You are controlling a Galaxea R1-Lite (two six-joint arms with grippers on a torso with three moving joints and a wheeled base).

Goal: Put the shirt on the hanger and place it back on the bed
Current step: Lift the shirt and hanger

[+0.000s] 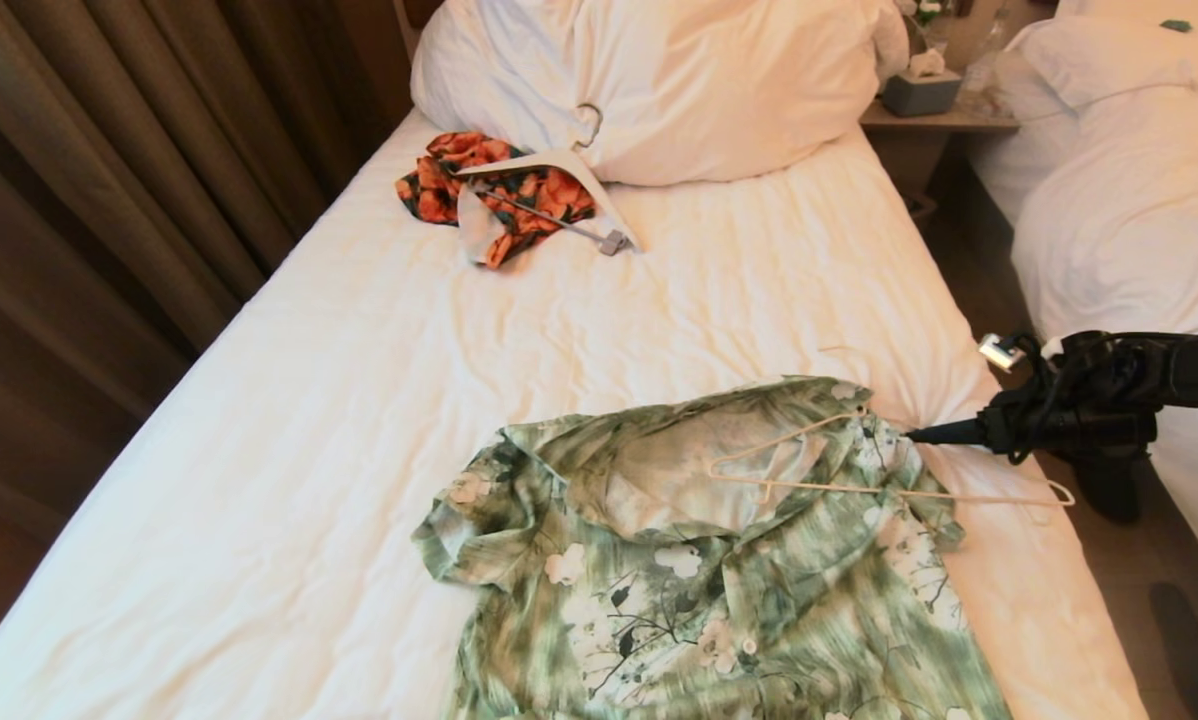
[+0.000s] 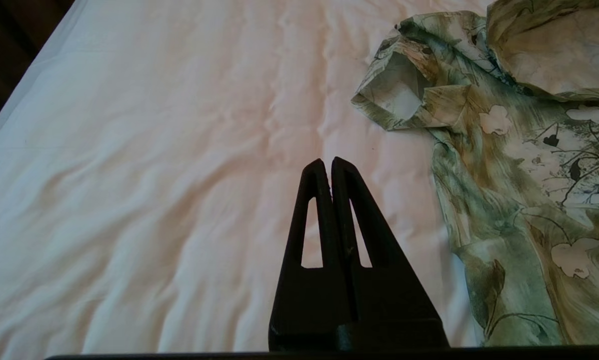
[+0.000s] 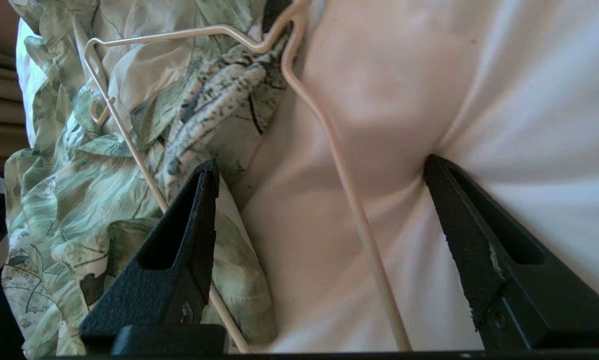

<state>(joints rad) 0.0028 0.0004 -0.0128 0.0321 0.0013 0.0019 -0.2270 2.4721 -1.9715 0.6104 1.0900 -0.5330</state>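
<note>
- Cream wire of the hanger [image 1: 864, 480] is lying across the right shoulder of the shirt [image 1: 679, 590], one end tucked into the open collar, the other end poking out over the white sheet towards the right edge of the bed [image 1: 289, 420].
- The shirt is lying flat, collar spread open, near the foot of the bed and closer to its right edge; it is not yet hung on the hanger.
- The right gripper [image 3: 319, 167] is reaching in low from the right edge, jaws spread wide and holding nothing, with one fingertip [image 3: 437, 167] pressing into the sheet and a hanger wire running between the two fingers.
- To grip well, the jaws should probably be closing squarely on that one wire, clear of both sheet and sleeve fabric, since a thin wire can slip or twist.
- The left gripper [image 2: 328, 165] is hovering over bare sheet beside the shirt's left sleeve, jaws pressed together and empty.
- Likely risk: dragging the shirt along if cloth gets pinched too.
</note>
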